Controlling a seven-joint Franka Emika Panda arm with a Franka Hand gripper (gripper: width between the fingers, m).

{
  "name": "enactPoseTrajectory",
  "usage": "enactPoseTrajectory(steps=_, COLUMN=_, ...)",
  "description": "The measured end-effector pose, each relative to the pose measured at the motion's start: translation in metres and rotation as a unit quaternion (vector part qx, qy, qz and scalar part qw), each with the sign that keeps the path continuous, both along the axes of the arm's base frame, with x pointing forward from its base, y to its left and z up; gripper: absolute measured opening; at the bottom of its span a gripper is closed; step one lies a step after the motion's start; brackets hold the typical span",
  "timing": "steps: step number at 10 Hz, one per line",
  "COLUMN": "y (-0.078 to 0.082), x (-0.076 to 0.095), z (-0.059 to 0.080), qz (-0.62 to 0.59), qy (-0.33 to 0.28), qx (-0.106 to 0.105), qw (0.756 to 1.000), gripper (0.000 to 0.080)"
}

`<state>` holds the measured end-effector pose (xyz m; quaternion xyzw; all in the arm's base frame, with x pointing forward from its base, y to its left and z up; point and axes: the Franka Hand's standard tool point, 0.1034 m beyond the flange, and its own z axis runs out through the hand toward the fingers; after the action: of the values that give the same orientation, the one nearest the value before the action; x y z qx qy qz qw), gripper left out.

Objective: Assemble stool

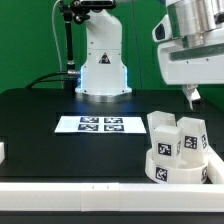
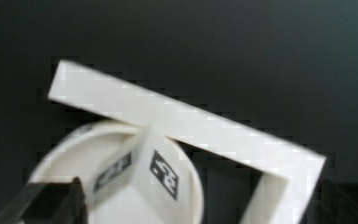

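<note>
The stool's white round seat [image 1: 176, 168] lies at the exterior view's lower right, tucked into the corner of a white wall. Three white block legs [image 1: 163, 133] [image 1: 194, 135] with black-and-white tags stand upright on it. My gripper [image 1: 192, 97] hangs above these legs, open, with nothing between its fingers. In the wrist view the seat [image 2: 91, 160] shows below the gripper [image 2: 197, 205], with a tagged leg [image 2: 163, 172] on it. Both dark fingers [image 2: 51, 200] stand wide apart at the frame's edge, clear of the parts.
A white wall [image 1: 100, 190] runs along the table's front and turns up the exterior view's right side; its corner [image 2: 176, 108] shows in the wrist view. The marker board [image 1: 100, 124] lies mid-table before the robot base [image 1: 103, 70]. A small white part [image 1: 3, 152] sits at the left edge.
</note>
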<state>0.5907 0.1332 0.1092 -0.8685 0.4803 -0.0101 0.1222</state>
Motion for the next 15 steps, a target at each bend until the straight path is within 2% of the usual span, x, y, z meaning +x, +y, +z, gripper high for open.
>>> enactPoseTrajectory(steps=1, y=0.0022, x=-0.0004, z=0.0016, qz=0.062, qy=-0.001, qx=-0.015, qw=0.998, gripper=0.0649)
enactPoseTrajectory(steps=3, y=0.0082, x=0.0046, z=0.0078, qz=0.197, qy=-0.018, qx=-0.051, qw=0.979, gripper=0.0649)
enactPoseTrajectory(steps=5, y=0.0055, x=0.0045, z=0.0067, qz=0.261, qy=-0.030, qx=-0.059, qw=0.963, gripper=0.0649)
enactPoseTrajectory(steps=8, y=0.0046, x=0.0038, z=0.0057, qz=0.380, qy=-0.050, qx=-0.074, qw=0.921, gripper=0.0649)
enactPoseTrajectory(steps=10, y=0.0035, x=0.0019, z=0.0030, qz=0.490, qy=-0.063, qx=-0.093, qw=0.865, gripper=0.0649)
enactPoseTrajectory(steps=12, y=0.0042, x=0.0061, z=0.0055, qz=0.596, qy=-0.071, qx=-0.114, qw=0.792, gripper=0.0649)
enactPoseTrajectory(steps=14, y=0.0025, x=0.0073, z=0.0054, qz=0.634, qy=-0.077, qx=-0.119, qw=0.760, gripper=0.0649)
enactPoseTrajectory(steps=15, y=0.0016, x=0.0075, z=0.0053, qz=0.662, qy=-0.081, qx=-0.121, qw=0.735, gripper=0.0649)
